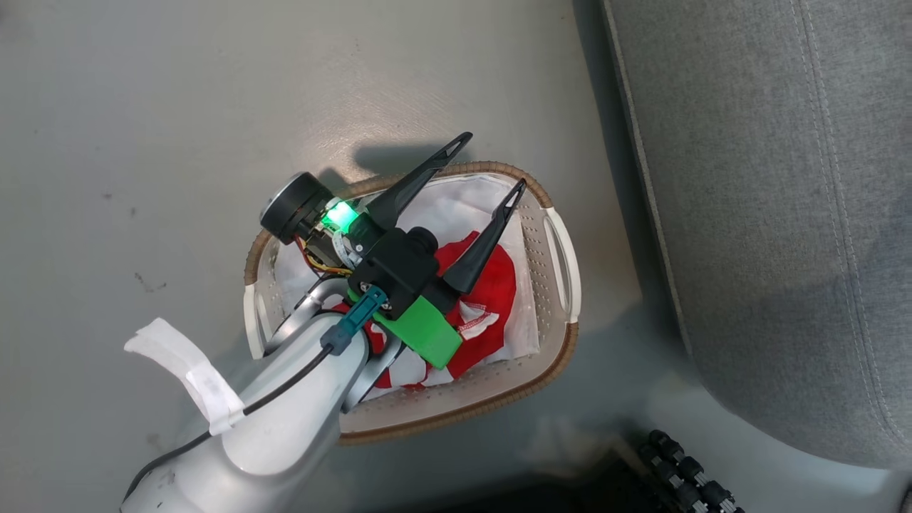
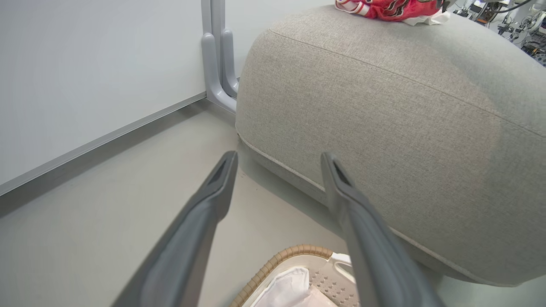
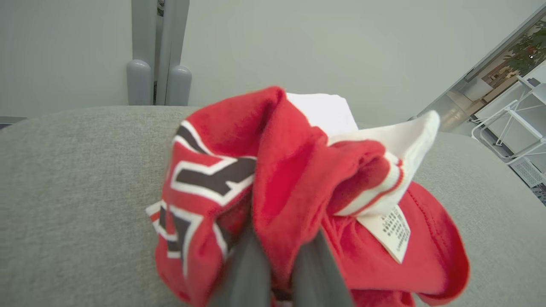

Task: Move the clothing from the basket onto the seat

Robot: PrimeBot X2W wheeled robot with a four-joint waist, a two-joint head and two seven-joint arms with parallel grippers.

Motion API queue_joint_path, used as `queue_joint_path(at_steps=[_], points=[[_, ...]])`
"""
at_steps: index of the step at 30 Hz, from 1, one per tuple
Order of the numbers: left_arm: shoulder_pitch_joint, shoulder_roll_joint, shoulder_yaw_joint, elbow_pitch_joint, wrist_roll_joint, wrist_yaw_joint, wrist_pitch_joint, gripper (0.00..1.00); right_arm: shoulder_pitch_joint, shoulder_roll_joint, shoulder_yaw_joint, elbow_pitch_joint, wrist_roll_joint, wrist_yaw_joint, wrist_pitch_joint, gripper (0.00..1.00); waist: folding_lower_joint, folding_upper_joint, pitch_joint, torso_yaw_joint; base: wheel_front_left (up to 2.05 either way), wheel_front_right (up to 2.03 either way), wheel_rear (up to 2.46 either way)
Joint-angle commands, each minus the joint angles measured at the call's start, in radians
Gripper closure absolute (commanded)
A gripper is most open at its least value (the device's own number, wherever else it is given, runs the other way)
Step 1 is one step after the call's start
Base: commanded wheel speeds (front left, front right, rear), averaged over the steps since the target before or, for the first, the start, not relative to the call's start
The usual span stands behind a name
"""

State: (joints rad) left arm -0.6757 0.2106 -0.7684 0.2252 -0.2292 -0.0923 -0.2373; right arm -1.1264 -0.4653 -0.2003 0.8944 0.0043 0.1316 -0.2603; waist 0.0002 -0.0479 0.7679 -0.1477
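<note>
The white basket [image 1: 563,271] with a brown woven rim stands on the floor just left of the grey seat [image 1: 784,214]. A red garment with white stripes [image 1: 495,288] lies in it on the white liner [image 1: 463,203]. My left gripper [image 1: 494,159] hovers over the basket's far end, open and holding nothing. In the left wrist view its fingers [image 2: 222,179] spread above the basket rim [image 2: 281,258], facing the seat [image 2: 405,128]. My right gripper [image 3: 279,256] is shut on the red jersey [image 3: 290,179], which is bunched on top of the seat [image 3: 76,192].
A white wall and a grey post [image 2: 217,55] stand behind the seat. A black ribbed part [image 1: 684,470] sits on the floor near the seat's lower corner. White racks [image 3: 520,123] stand far right. Bare floor [image 1: 178,107] spreads left of the basket.
</note>
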Motion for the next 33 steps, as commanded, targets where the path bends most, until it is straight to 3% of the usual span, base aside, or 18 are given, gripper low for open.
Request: queue_joint_path(at_steps=[1, 2, 17, 25, 33], points=[[0.018, 0.011, 0.000, 0.004, -0.006, 0.005, 0.002, 0.00, 0.040, 0.012, 0.001, -0.040, -0.008, -0.002, -0.002, 0.20, -0.0002, 0.0000, -0.014, -0.016, 0.00, 0.00, 0.00], [0.020, 0.011, 0.000, 0.008, -0.007, 0.005, 0.001, 0.00, 0.051, 0.017, -0.001, -0.057, -0.010, -0.002, -0.002, 0.00, -0.0002, 0.0000, -0.020, -0.019, 0.00, 0.00, 0.00], [0.070, -0.018, 0.052, 0.073, -0.076, 0.017, -0.028, 0.00, 0.273, 0.065, 0.035, -0.184, 0.005, -0.002, -0.003, 0.00, -0.0002, 0.0000, -0.233, -0.031, 0.00, 0.00, 0.00], [0.169, -0.051, 0.163, 0.057, -0.107, 0.034, -0.028, 0.00, 0.362, 0.103, 0.081, -0.237, 0.036, -0.002, -0.003, 0.00, -0.0002, 0.0000, -0.392, -0.008, 0.00, 0.00, 0.00], [0.301, -0.073, 0.319, 0.067, -0.112, 0.051, -0.027, 0.00, 0.419, 0.188, 0.139, -0.315, 0.052, -0.002, -0.003, 0.00, -0.0002, 0.0000, -0.513, 0.041, 0.00, 0.00, 0.00]])
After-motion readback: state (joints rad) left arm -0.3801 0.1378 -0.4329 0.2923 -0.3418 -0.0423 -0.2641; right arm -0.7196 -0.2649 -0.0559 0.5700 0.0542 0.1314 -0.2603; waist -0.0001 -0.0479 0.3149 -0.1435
